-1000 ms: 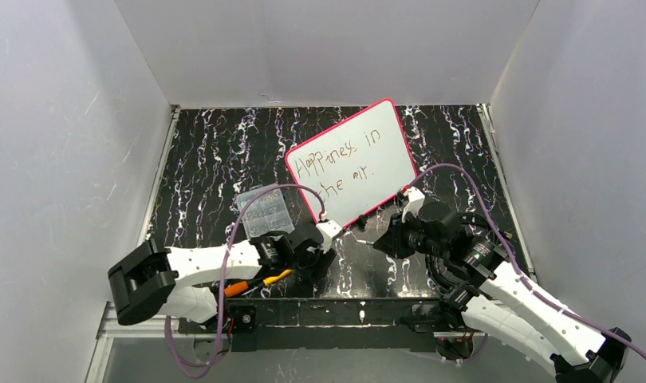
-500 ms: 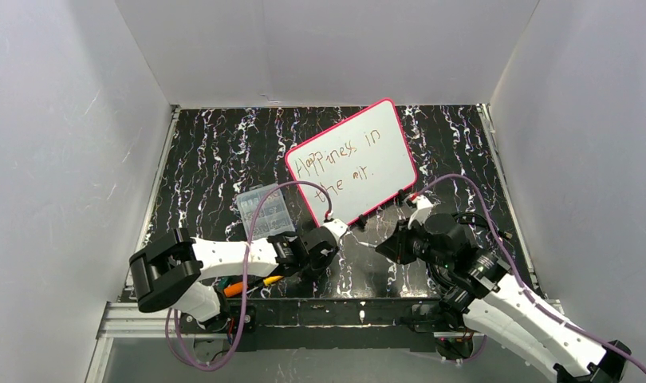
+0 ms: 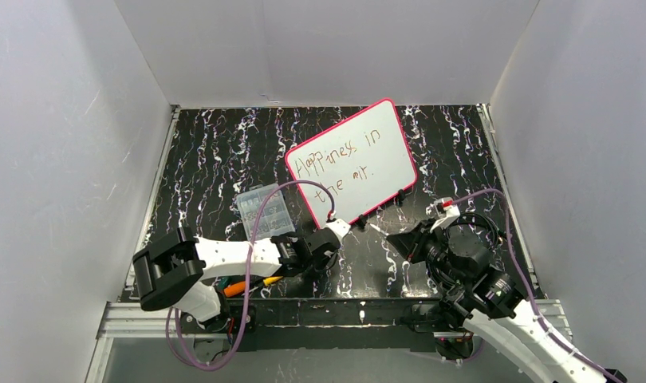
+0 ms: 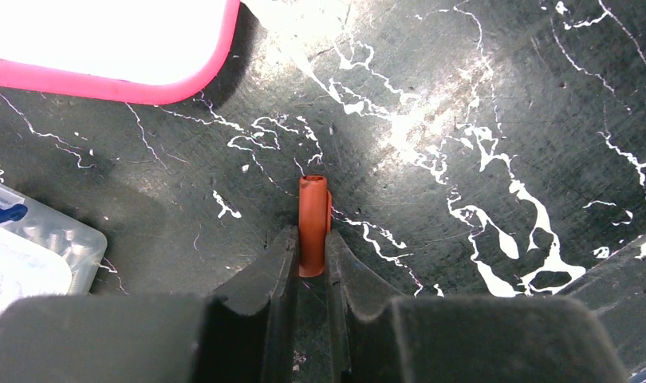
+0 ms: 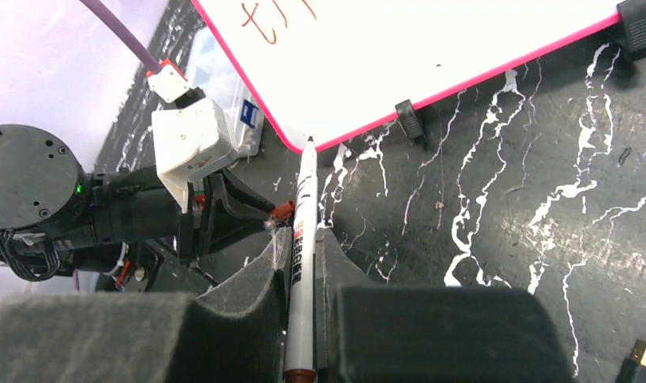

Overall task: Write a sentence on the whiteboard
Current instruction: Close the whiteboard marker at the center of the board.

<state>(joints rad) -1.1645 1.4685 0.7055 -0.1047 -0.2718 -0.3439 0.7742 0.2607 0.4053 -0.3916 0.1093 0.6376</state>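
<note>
The whiteboard (image 3: 360,159) with its pink-red rim lies tilted at the back middle of the table; its corner shows in the left wrist view (image 4: 104,48) and its near edge in the right wrist view (image 5: 431,56). The sentence (image 3: 340,159) runs across it in two brownish-red rows. My left gripper (image 4: 312,243) is shut on an orange marker cap (image 4: 313,223) just above the tabletop, near the board's front corner. My right gripper (image 5: 304,239) is shut on a white marker (image 5: 302,263), tip uncapped and pointing at the board's near edge.
A clear plastic organizer box (image 3: 264,211) sits left of the board, beside my left arm; its corner shows in the left wrist view (image 4: 33,255). Black clips (image 5: 409,120) hold the board's near rim. Grey walls enclose the black marbled table (image 3: 216,152).
My right gripper has moved only slightly and stays close to the board's near edge, carrying the marker. My left arm has shifted slightly right and stays low by the board's front corner.
</note>
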